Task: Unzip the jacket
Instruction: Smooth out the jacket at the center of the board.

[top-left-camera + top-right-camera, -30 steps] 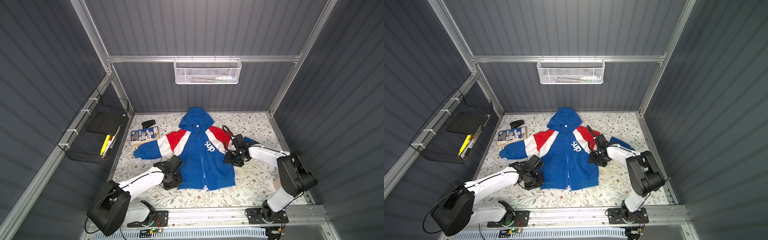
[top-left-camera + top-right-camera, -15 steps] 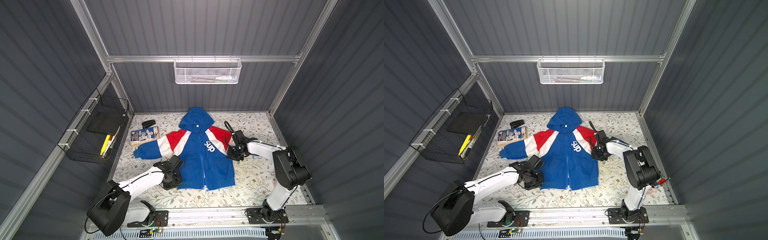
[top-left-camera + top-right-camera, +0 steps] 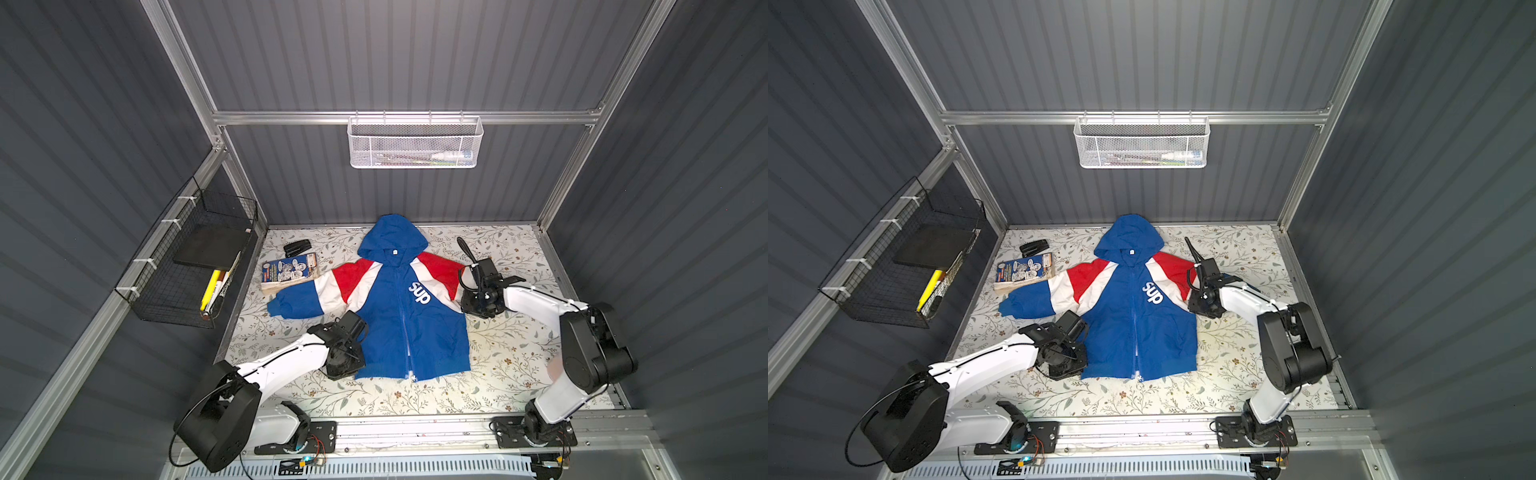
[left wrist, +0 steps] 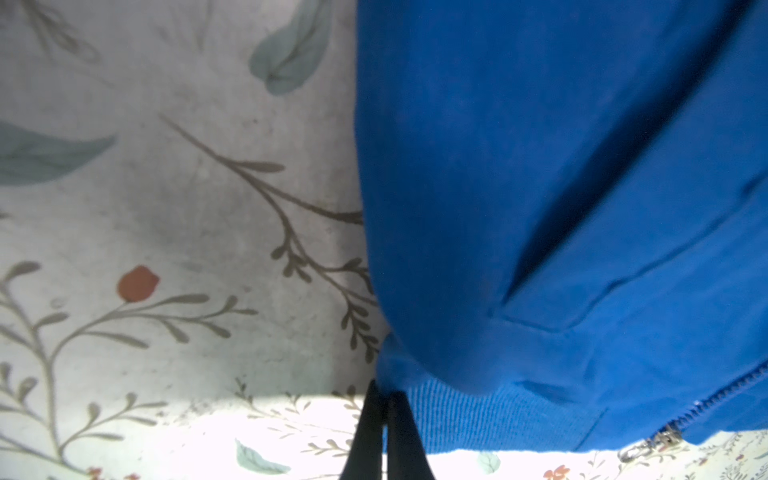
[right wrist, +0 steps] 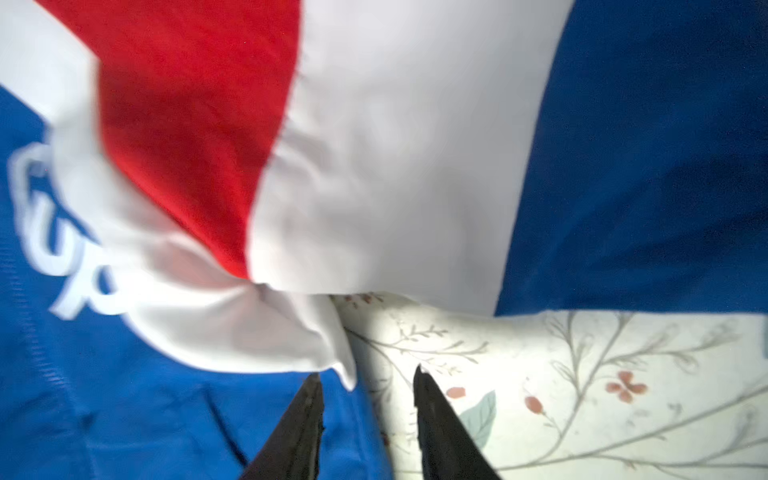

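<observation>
Two arms rise from the near rail, each with one gripper. The left gripper [image 3: 347, 368] is down at the near hem corner of the jacket [image 3: 399, 324]. In the left wrist view its two fingers [image 4: 365, 432] are pressed together on the ribbed hem edge, with a sliver of blue between them. One metal zipper slider [image 4: 665, 436] lies at the hem end of the zipper [image 3: 405, 332].

The one jacket lies flat, front up, in the middle of the floral table [image 3: 498, 374]. Its hem is toward the rail, its hood is toward the back wall, and its sleeves are spread.

The right gripper [image 3: 473, 307] sits farther back, just beside the jacket's side under the red and white sleeve. In the right wrist view its two fingers [image 5: 303, 415] stand apart and hold nothing, one over blue cloth and one over bare table.

Beyond the other sleeve lie one book [image 3: 289, 270] and one small black object [image 3: 297, 248]. There are two baskets: a black wire basket [image 3: 195, 266] on the side wall and a white mesh basket [image 3: 415, 143] on the back rail
</observation>
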